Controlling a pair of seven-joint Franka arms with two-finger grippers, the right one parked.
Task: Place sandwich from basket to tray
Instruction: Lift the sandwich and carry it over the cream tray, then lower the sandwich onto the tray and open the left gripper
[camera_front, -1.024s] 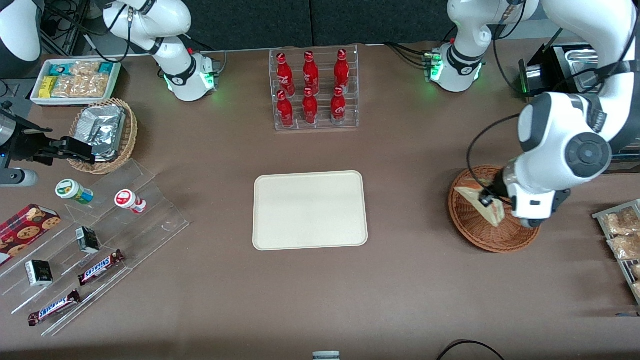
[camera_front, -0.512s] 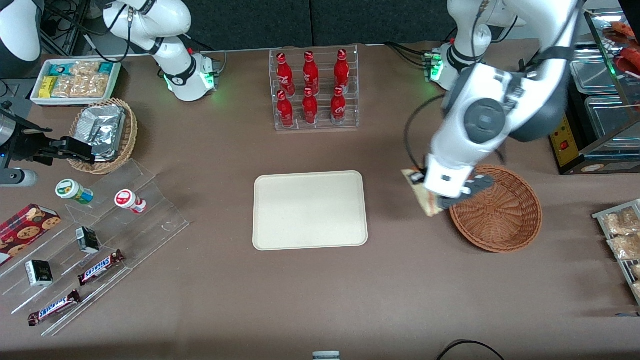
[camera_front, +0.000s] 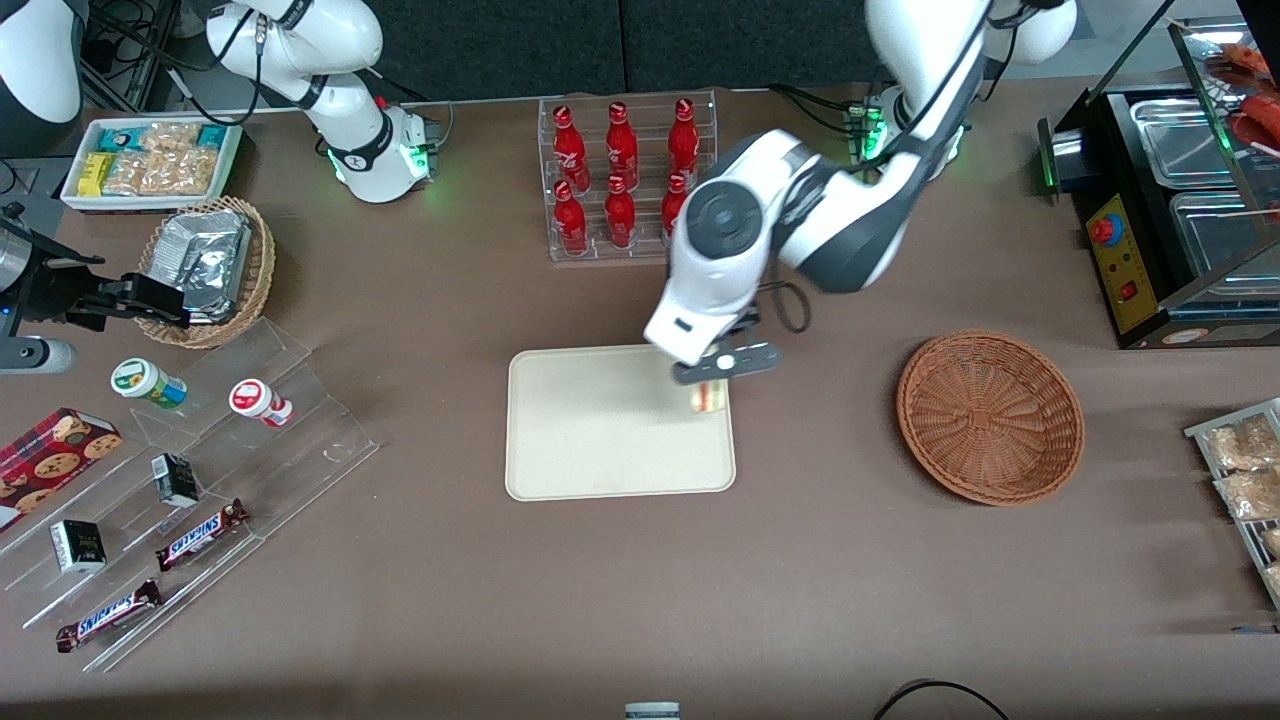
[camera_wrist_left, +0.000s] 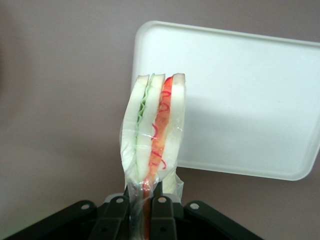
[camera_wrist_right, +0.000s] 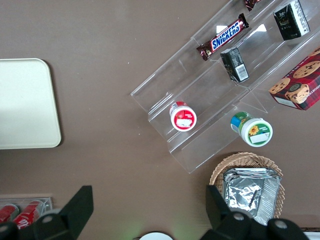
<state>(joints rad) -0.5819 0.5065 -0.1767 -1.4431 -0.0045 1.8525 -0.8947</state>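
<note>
Hanging above tray (camera_front: 600, 430) edge nearest basket: gripper (camera_front: 712, 385), clamped on wrapped sandwich (camera_wrist_left: 152, 137). Sandwich upright, off tray surface, green and red filling edge showing. Basket (camera_front: 990, 415) on bench (camera_front: 820, 560), toward working arm's end, well apart from tray.

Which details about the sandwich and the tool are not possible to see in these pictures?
- Front view: most of the sandwich is covered by the tool and arm over the tray.
- Left wrist view: the sandwich's lower end is hidden between the tool's fingers.
- No view shows the gap between sandwich and tray.
- The basket's inside looks empty.
</note>
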